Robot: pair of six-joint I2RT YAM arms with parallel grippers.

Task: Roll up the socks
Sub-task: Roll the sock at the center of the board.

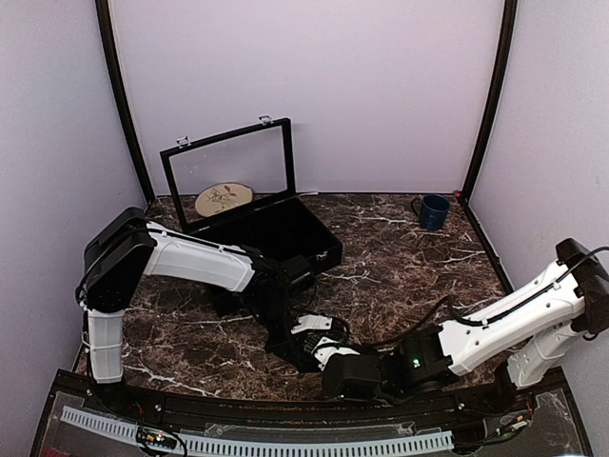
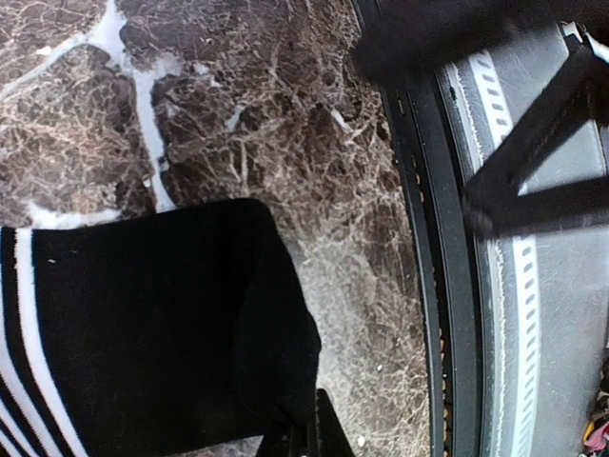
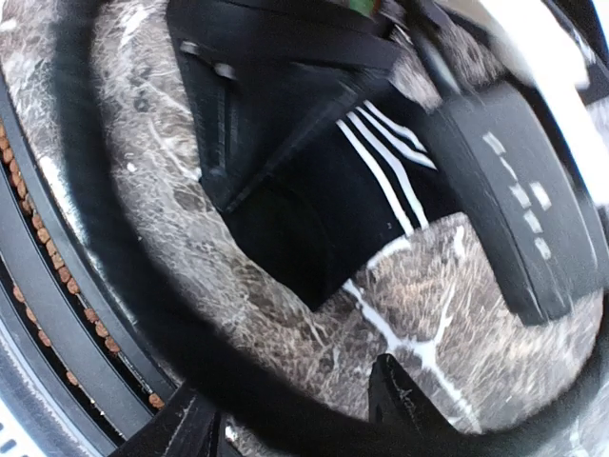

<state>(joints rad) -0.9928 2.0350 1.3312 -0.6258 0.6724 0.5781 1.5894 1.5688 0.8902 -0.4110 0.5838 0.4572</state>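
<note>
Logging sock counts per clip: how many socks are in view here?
1. A black sock with white stripes lies on the marble table near its front edge; another could be hidden from view.

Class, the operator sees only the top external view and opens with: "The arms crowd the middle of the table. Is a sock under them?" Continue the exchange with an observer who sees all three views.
Observer: Yes. The left wrist view shows a black sock with white stripes lying on the marble table.
Operator: Does the left tool have hold of it?
Observer: It seems so. The left tool is shut at the sock's edge.
Operator: And the right tool?
Observer: The right tool is open, its fingers apart, with the sock ahead of them and untouched.
</note>
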